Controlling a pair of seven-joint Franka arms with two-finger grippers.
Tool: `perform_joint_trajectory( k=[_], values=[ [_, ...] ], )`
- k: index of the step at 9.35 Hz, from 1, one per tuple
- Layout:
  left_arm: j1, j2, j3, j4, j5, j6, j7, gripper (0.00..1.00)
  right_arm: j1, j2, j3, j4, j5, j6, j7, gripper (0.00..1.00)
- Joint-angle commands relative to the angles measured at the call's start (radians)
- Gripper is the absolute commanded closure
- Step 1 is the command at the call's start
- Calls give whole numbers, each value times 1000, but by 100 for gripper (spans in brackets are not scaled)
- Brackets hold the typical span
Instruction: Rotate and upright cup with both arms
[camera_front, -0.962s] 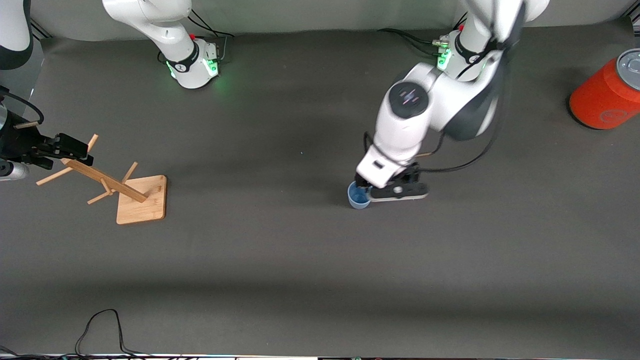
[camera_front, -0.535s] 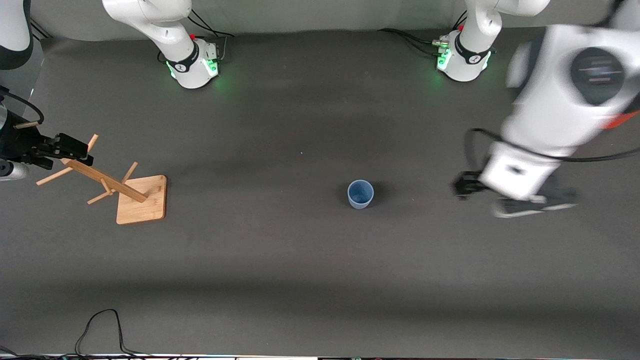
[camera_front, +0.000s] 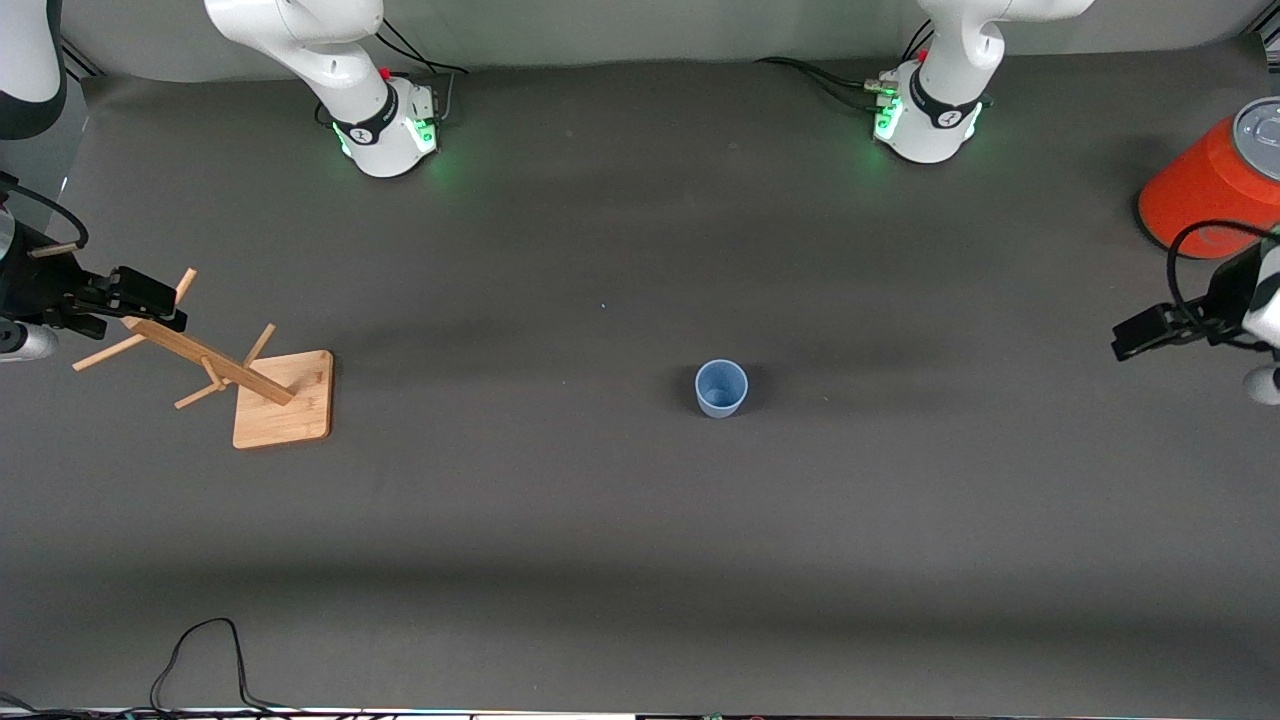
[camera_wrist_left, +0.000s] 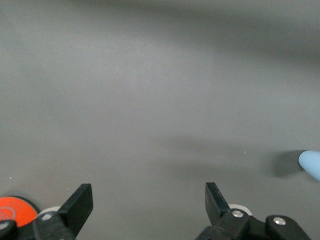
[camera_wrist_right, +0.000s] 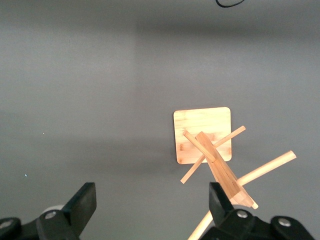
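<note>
Cup upright on table — mid-table.

2 white arms, dark joint bands, green-lit bases, black fingers.

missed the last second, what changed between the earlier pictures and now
The left pincer, open above the cup a second ago, swung away toward the left arm's end of the table, near the orange cylinder; it is open. The cup stands upright where it was. The right pincer, open over the wooden rack, has not moved.
</note>
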Motion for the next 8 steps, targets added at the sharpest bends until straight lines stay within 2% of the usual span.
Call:
perform_joint_trajectory(
  k=[1, 4, 7, 8],
  values=[
    [35, -113, -27, -126, 19, 60, 71, 0, -1, -7, 1, -3, -12, 11, -13, 0],
    [82, -99, -39, -50, 22, -9, 84, 0, -1, -7, 1, -3, -12, 11, -13, 0],
    [24, -74, -32, 0, 27, -66, 65, 0, -1, -7, 1, -5, -12, 11, -12, 0],
    [-17, -64, 6, 6, 28, -66, 67, 0, -1, -7, 1, -5, -12, 11, -13, 0]
  ],
)
